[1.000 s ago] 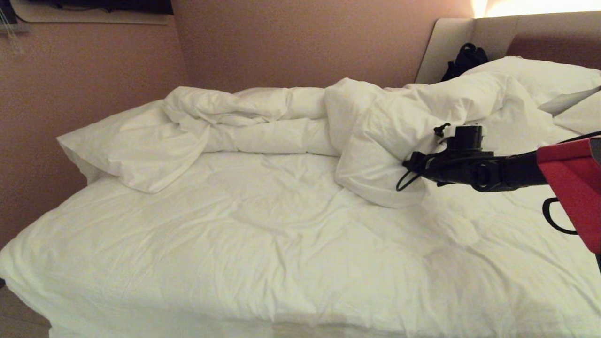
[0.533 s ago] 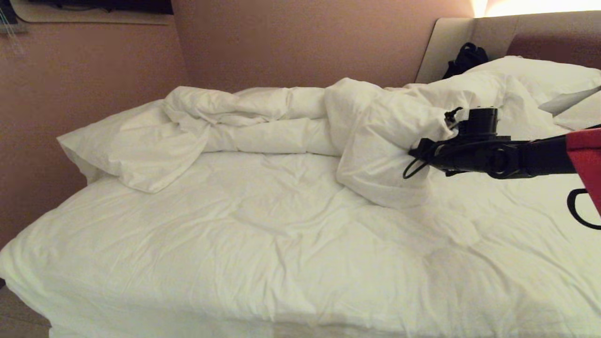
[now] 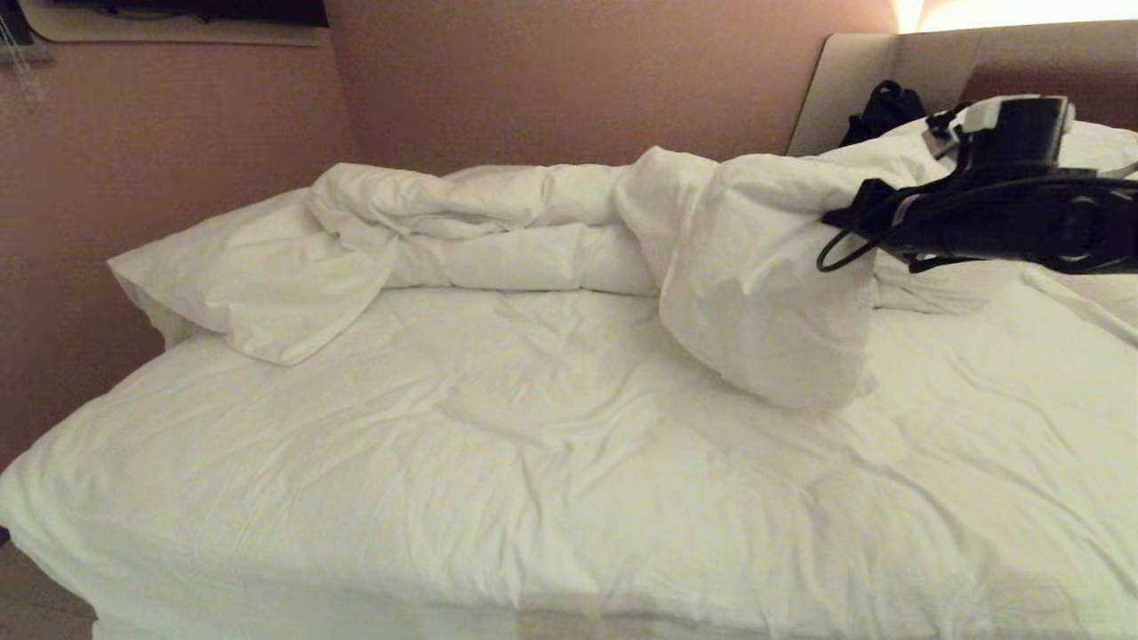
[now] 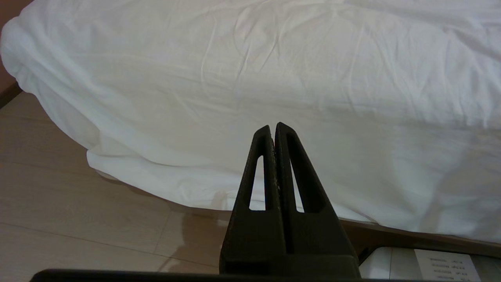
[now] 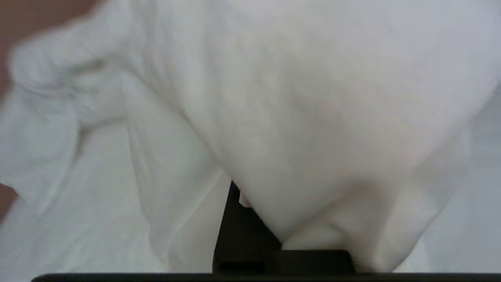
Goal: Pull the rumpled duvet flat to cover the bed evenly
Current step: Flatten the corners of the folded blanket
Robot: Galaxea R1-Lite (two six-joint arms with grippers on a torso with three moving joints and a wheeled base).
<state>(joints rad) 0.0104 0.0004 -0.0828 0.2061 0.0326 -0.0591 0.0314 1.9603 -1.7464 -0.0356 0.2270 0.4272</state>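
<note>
The duvet (image 3: 498, 240) lies rumpled in a long heap along the far side of the bed (image 4: 411, 235), with flat white bedding spreading in front of it. My right gripper (image 3: 845, 233) reaches in from the right, shut on a thick fold of the duvet (image 3: 773, 302), which hangs lifted off the bed. In the right wrist view the duvet (image 5: 313, 117) drapes over the right gripper (image 5: 250, 219) and hides most of both fingers. My left gripper (image 4: 273, 131) is shut on nothing, parked low beside the bed's near edge.
White pillows (image 3: 1093, 142) lie against the padded headboard (image 3: 853, 80) at the right, with a black bag (image 3: 880, 111) beside them. A pinkish wall (image 3: 178, 133) runs close along the far and left sides. Wood-look floor (image 4: 78, 219) lies below the near edge.
My right gripper has risen and moved right toward the headboard, drawing the duvet fold up and along with it. The rest of the heap has stayed put.
</note>
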